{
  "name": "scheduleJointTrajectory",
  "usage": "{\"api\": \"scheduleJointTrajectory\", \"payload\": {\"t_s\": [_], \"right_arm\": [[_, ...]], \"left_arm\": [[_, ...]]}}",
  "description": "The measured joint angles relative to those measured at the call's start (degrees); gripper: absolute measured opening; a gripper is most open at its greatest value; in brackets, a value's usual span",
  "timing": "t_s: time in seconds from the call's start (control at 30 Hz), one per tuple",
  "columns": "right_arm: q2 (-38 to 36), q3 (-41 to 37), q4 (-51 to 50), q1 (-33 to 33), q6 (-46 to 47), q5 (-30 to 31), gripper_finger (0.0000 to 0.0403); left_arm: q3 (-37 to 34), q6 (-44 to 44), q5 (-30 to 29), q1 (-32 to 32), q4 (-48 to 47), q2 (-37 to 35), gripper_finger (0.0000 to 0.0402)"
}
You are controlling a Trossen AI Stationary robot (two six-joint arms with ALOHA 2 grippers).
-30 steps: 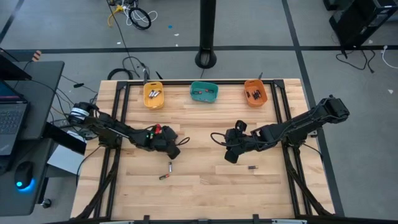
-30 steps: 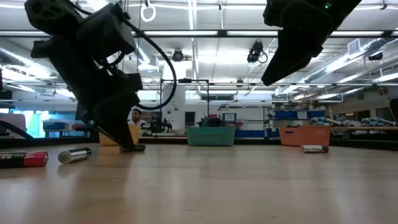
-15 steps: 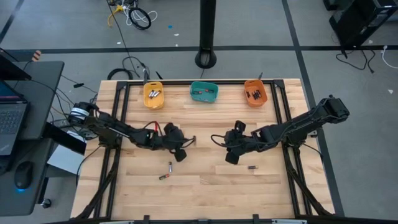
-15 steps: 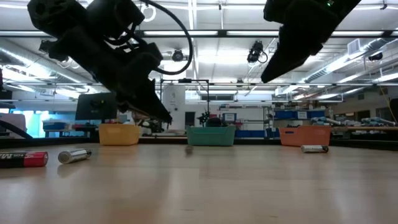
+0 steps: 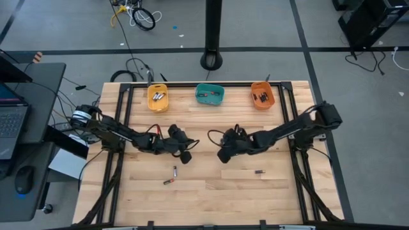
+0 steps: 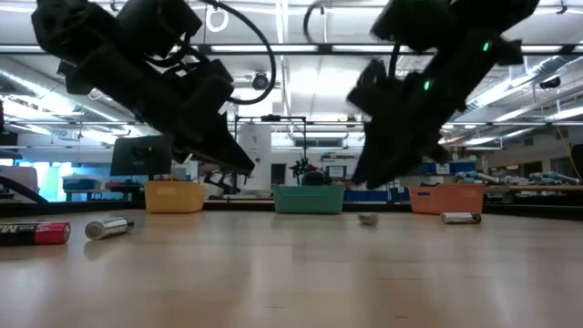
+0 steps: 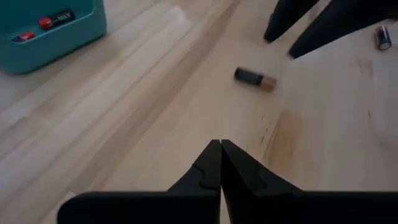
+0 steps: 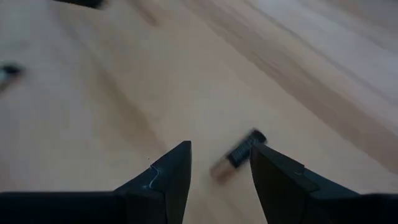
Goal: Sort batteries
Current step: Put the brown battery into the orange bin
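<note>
My left gripper (image 7: pixel 220 146) is shut with nothing in it and hangs a little above the table's middle (image 5: pixel 190 147). A short black battery with a copper end (image 7: pixel 255 79) lies on its side on the wood just beyond it. My right gripper (image 8: pixel 221 152) is open, and the battery (image 8: pixel 236 158) lies just ahead of the gap between its fingers, untouched. In the low view the battery (image 6: pixel 368 218) rests on the table under the right gripper (image 6: pixel 360 178).
Yellow (image 5: pixel 158 98), teal (image 5: pixel 209 94) and orange (image 5: pixel 262 94) bins stand along the far edge with batteries inside. Loose batteries lie on the near half (image 5: pixel 174 170), (image 5: pixel 168 181), (image 5: pixel 259 172). The two grippers are close together at mid-table.
My left gripper has risen from the table and gone toward the right. The small battery that lay at its fingertips has slid along the table toward the right. My right gripper has moved toward the table's left and come down over that battery.
</note>
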Motion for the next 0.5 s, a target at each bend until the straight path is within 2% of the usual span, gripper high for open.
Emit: {"api": "scheduleJointTrajectory", "payload": {"t_s": [0.33, 0.5], "right_arm": [[7.65, 0.04, -5.25, -3.52, 11.09, 0.42, 0.0168], [7.81, 0.07, -4.76, -3.48, 10.17, 0.85, 0.0156]], "left_arm": [[-7.99, -3.47, 0.88, 0.00, 12.00, -0.02, 0.0010], [-9.53, -4.29, 1.38, 0.02, 15.10, -0.02, 0.0010]]}}
